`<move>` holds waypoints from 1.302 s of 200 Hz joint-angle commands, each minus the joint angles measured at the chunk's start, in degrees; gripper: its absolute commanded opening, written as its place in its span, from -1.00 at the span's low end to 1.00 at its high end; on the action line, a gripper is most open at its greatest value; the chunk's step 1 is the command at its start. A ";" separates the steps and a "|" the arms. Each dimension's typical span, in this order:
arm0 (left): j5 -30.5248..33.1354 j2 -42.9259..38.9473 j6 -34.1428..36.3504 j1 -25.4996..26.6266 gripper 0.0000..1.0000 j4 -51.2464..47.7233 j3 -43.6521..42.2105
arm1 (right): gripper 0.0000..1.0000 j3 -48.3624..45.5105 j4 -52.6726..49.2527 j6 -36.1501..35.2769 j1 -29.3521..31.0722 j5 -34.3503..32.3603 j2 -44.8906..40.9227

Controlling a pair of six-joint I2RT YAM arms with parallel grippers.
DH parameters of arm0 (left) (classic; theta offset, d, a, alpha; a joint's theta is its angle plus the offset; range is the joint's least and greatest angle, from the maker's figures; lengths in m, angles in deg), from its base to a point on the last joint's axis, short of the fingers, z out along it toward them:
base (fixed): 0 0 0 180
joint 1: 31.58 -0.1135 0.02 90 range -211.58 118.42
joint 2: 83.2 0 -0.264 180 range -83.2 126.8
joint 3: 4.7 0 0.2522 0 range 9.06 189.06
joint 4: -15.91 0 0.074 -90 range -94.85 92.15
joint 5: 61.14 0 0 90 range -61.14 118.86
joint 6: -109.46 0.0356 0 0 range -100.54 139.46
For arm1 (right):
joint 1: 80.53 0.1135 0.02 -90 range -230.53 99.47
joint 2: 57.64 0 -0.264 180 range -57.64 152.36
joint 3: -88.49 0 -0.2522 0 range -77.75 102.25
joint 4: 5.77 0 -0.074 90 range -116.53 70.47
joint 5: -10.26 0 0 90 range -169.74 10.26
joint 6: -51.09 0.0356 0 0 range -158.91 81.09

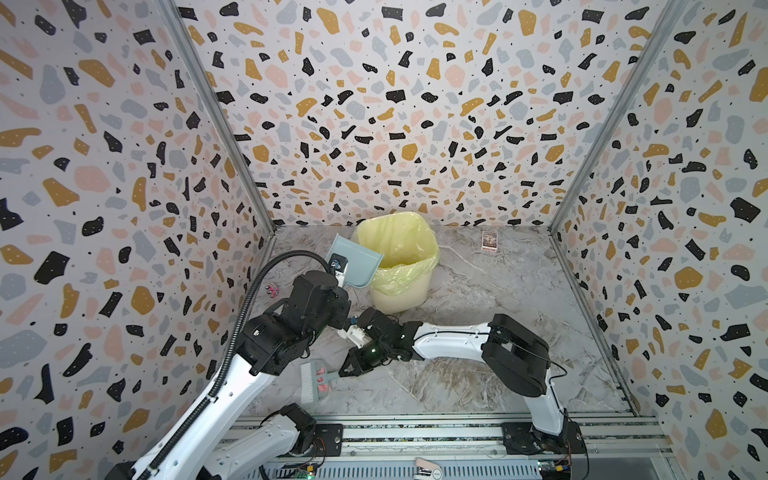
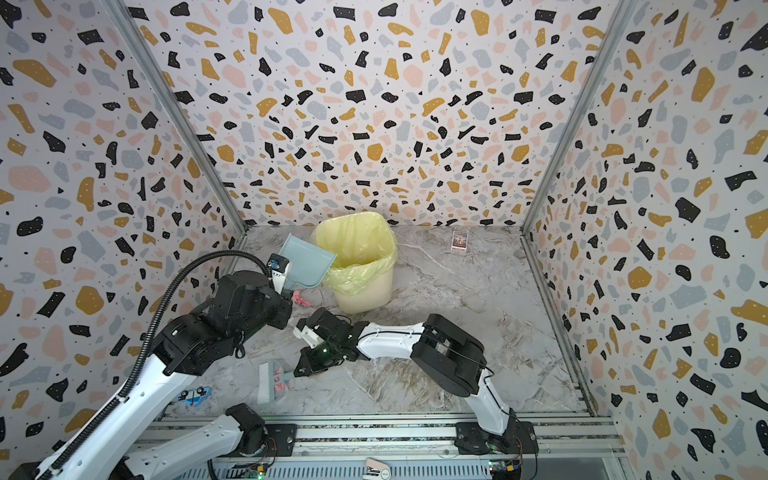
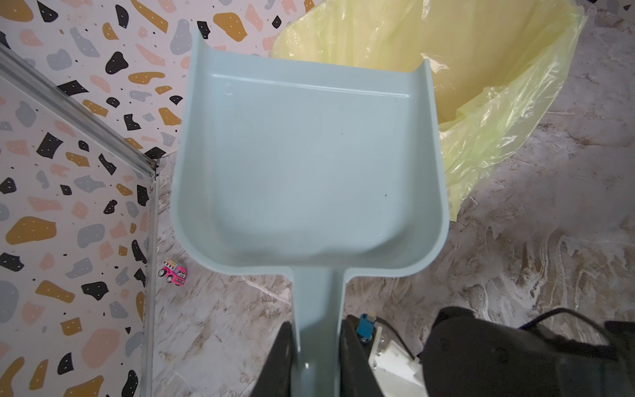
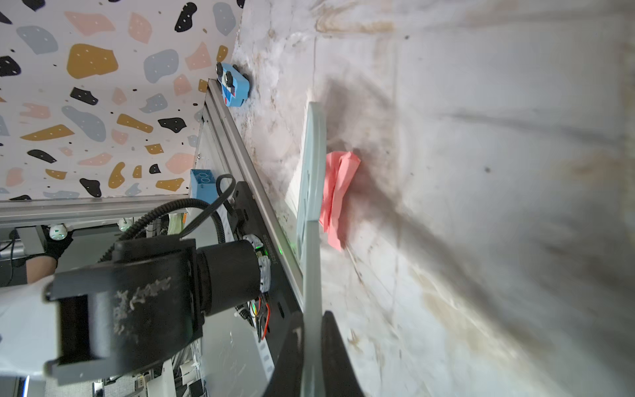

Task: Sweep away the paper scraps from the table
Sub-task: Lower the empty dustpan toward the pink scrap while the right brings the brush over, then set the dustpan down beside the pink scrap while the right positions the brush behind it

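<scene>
Although the flat grey-white marble-patterned table (image 1: 519, 282) spans the whole scene, the work sits in its left half; the cream plastic bin with a yellow film liner (image 1: 399, 266) stands near the far edge, left of centre. The left gripper (image 3: 316, 340) is clamped narrow on the handle of the pale blue-grey plastic dustpan (image 3: 305, 165); the pan is raised off the table, just beside the bin's rim on the side towards the table's left edge. The right gripper (image 4: 311, 330) is closed tight on the handle of the pale blue-grey hand brush with white bristles (image 4: 311, 165), which lies low near the table's near edge, towards the near left corner. The paper scraps that show are crumpled pink bits (image 4: 338, 192), touching the brush head on the side away from the bristles.

By my judgement they are very light, soft and springy; they would skid, flutter or cling rather than sit firm; flat on the marble they offer jaws almost nothing to pinch, so the way to take them is from behind, with the bristles, towards a pan lip laid flat on the table.

The left wrist view shows the pan's floor bare; the right wrist view shows scrap and brush in contact, which both top views render too small to settle. A top view shows another pink scrap (image 2: 299, 299) just beside the bin's foot, which neither wrist view shows; only the top views show the small printed card (image 1: 489, 240) near the far edge.
</scene>
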 commanded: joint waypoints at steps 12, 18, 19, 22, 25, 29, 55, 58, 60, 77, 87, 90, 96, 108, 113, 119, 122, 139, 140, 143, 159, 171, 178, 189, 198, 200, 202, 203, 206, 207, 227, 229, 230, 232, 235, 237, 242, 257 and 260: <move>-0.61 -0.90 -0.43 -0.36 -1.00 1.25 -0.57 | -1.00 -10.05 -5.66 -0.80 -2.24 -5.68 -11.44; -0.65 -0.96 -0.40 -0.36 -1.00 1.28 -0.62 | -1.00 -12.34 -6.07 -0.68 -2.76 -6.35 -13.46; -0.66 -1.00 -0.42 -0.36 -1.00 1.28 -0.64 | -1.00 -12.74 -6.17 -0.65 -2.82 -6.42 -13.81; -0.63 -1.02 -0.43 -0.36 -1.00 1.28 -0.65 | -1.00 -13.90 -6.40 -0.65 -3.01 -6.87 -14.87; -0.59 -0.98 -0.44 -0.36 -1.00 1.23 -0.66 | -1.00 -15.05 -6.74 -0.49 -3.34 -7.23 -16.01; -0.67 -1.07 -0.47 -0.35 -1.00 1.27 -0.74 | -1.00 -16.46 -7.11 -0.42 -3.71 -7.68 -17.43; -1.06 -1.17 -0.52 -0.36 -1.00 1.69 -1.35 | -1.00 -23.38 -10.89 0.33 -5.86 -10.42 -26.33; -1.11 -1.07 -0.52 -0.36 -1.00 1.75 -1.32 | -1.00 -23.89 -11.49 0.32 -6.05 -10.75 -27.18; -1.16 -1.06 -0.52 -0.29 -1.00 1.79 -1.42 | -1.00 -24.16 -11.88 0.33 -6.15 -10.96 -27.81; -1.55 -1.03 -0.54 -0.36 -1.00 2.14 -1.62 | -1.00 -25.26 -14.23 0.25 -6.72 -12.11 -32.14; -1.92 -0.96 -0.54 -0.33 -1.00 2.40 -1.69 | -1.00 -24.92 -14.51 0.23 -6.70 -11.85 -33.54; -2.09 -0.89 -0.60 -0.35 -1.00 2.51 -1.72 | -1.00 -24.65 -14.61 0.20 -6.70 -11.57 -33.72; -2.29 -0.81 -0.65 -0.36 -1.00 2.72 -1.71 | -1.00 -24.11 -14.47 0.16 -6.59 -10.94 -33.89; -2.84 -0.63 -0.64 -0.30 -1.00 2.99 -1.53 | -1.00 -23.03 -13.43 0.15 -6.16 -9.95 -33.54; -2.94 -0.48 -0.62 -0.35 -1.00 3.01 -1.39 | -1.00 -22.64 -12.82 0.24 -5.95 -9.66 -33.26; -3.04 -0.37 -0.63 -0.36 -1.00 2.92 -1.22 | -1.00 -22.36 -11.98 0.38 -5.76 -9.28 -32.76; -3.09 -0.35 -0.57 -0.36 -1.00 2.87 -1.14 | -1.00 -22.36 -11.28 0.42 -5.62 -9.01 -32.38; -3.78 -0.37 -0.43 -0.36 -1.00 2.44 -0.67 | -1.00 -22.27 -8.67 0.56 -5.60 -8.17 -30.32; -3.81 -0.40 -0.48 -0.36 -1.00 2.43 -0.67 | -1.00 -22.28 -8.52 0.54 -5.64 -8.12 -30.15; -3.98 -0.43 -0.45 -0.36 -1.00 2.42 -0.60 | -1.00 -22.20 -8.33 0.47 -5.60 -7.94 -29.76; -5.07 -0.90 -0.43 -0.35 -1.00 2.07 -0.71 | -1.00 -22.23 -7.57 -0.31 -5.94 -7.80 -28.09; -5.86 -1.43 -0.50 -0.36 -1.00 1.72 -0.92 | -1.00 -22.49 -7.80 -1.08 -6.66 -7.63 -27.53; -6.60 -1.78 -0.67 -0.33 -1.00 1.53 -1.17 | -1.00 -22.84 -8.52 -1.55 -7.18 -7.78 -27.65; -7.78 -2.33 -0.86 -0.36 -1.00 1.30 -1.42 | -1.00 -23.51 -10.31 -2.78 -7.98 -8.35 -28.44; -8.65 -2.69 -1.12 -0.35 -1.00 1.03 -1.69 | -1.00 -24.13 -12.43 -3.85 -8.78 -8.78 -29.43; -8.93 -2.76 -1.15 -0.35 -1.00 0.91 -1.69 | -1.00 -24.30 -12.97 -4.07 -9.01 -8.91 -29.71; -9.29 -2.80 -1.25 -0.36 -1.00 0.81 -1.74 | -1.00 -24.48 -13.46 -4.35 -9.20 -8.98 -29.96; -9.42 -2.85 -1.28 -0.36 -1.00 0.78 -1.77 | -1.00 -24.57 -13.68 -4.46 -9.33 -9.10 -30.10; -9.68 -3.00 -1.23 -0.36 -1.00 0.56 -1.87 | -1.00 -24.83 -14.38 -4.83 -9.65 -9.28 -30.51; -9.84 -2.99 -1.23 -0.36 -1.00 0.52 -1.84 | -1.00 -24.92 -14.67 -4.97 -9.82 -9.33 -30.69; -11.99 -3.68 -1.53 -0.36 -1.00 -0.78 -2.10 | -1.00 -26.94 -19.77 -7.41 -12.37 -10.21 -34.09; -12.31 -3.75 -1.59 -0.36 -1.00 -0.88 -2.12 | -1.00 -27.12 -20.21 -7.64 -12.56 -10.26 -34.44; -12.38 -3.81 -1.58 -0.36 -1.00 -0.95 -2.14 | -1.00 -27.25 -20.44 -7.78 -12.73 -10.31 -34.63; -12.63 -3.89 -1.62 -0.36 -1.00 -1.06 -2.18 | -1.00 -27.48 -20.91 -8.00 -13.03 -10.34 -34.99; -13.09 -4.11 -1.67 -0.36 -1.00 -1.14 -2.28 | -1.00 -27.73 -21.61 -8.30 -13.45 -10.47 -35.51; -13.27 -4.17 -1.73 -0.36 -1.00 -1.22 -2.26 | -1.00 -27.93 -22.10 -8.50 -13.73 -10.45 -35.69; -14.06 -4.47 -1.71 -0.36 -1.00 -1.40 -2.36 | -1.00 -28.32 -23.25 -9.12 -14.50 -10.73 -36.62; -16.24 -5.16 -2.16 -0.31 -1.00 -2.01 -2.58 | -1.00 -29.45 -26.51 -10.71 -16.60 -11.39 -38.99; -16.69 -5.25 -2.17 -0.29 -1.00 -2.19 -2.67 | -1.00 -29.63 -27.16 -11.04 -16.98 -11.48 -39.33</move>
